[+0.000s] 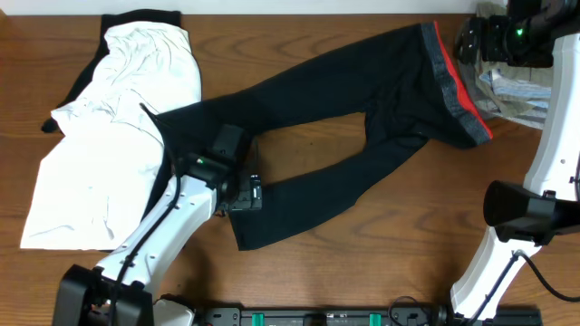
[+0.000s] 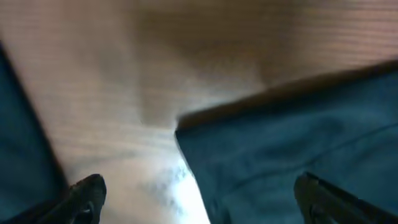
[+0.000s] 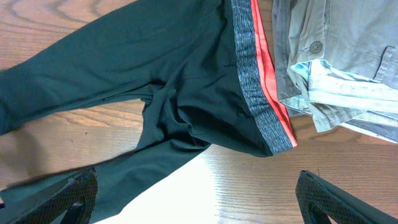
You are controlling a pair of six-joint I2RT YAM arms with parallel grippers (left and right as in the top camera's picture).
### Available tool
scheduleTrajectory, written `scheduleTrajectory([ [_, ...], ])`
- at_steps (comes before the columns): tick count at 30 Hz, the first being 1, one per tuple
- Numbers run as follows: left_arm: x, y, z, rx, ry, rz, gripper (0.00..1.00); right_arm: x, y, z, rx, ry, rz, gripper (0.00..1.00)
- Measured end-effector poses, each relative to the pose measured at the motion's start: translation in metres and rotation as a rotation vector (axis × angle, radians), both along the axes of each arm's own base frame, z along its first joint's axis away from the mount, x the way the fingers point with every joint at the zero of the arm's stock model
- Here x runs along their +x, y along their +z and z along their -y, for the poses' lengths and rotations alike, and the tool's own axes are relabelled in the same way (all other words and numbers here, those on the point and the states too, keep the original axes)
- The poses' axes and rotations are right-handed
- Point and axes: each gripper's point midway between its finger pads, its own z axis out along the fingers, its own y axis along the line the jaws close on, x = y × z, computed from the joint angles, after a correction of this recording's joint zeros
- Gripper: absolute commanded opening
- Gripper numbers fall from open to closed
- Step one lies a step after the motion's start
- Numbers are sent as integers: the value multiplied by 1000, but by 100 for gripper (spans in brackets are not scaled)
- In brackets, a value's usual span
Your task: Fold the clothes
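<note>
Pants (image 1: 344, 109) spread flat on table (image 1: 362, 272), legs splayed. Hovers over lower leg hem (image 2: 186, 134) with left gripper (image 2: 199, 193) released, jaws wide for a pinch. Holds right gripper (image 3: 199, 193) equally released near waistband (image 3: 255, 81) beside khaki garments (image 3: 336, 50), likely to anchor the fold.

place: robot lab | evidence: wooden table (image 1: 362, 272) — two white arms (image 1: 172, 222)

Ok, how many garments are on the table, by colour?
Black pants: 1
White garment: 1
Khaki-beige garment: 1 clearly, the pile may hold more
Black fabric showing under the white garment: cannot tell if separate
Total: 3 at least
</note>
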Motion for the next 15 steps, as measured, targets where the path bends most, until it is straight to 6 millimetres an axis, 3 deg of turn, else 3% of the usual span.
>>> scheduleTrajectory([
  [5, 4, -17, 1, 5, -91, 36, 94, 1, 0, 0, 0, 0, 3, 99],
  [8, 0, -32, 0, 17, -135, 27, 80, 1, 0, 0, 0, 0, 3, 99],
  [10, -1, -39, -1, 22, -152, 23, 62, 1, 0, 0, -1, 0, 3, 99],
  [15, 7, -42, 3, 15, -169, 56, 59, 1, 0, 0, 0, 0, 5, 99],
])
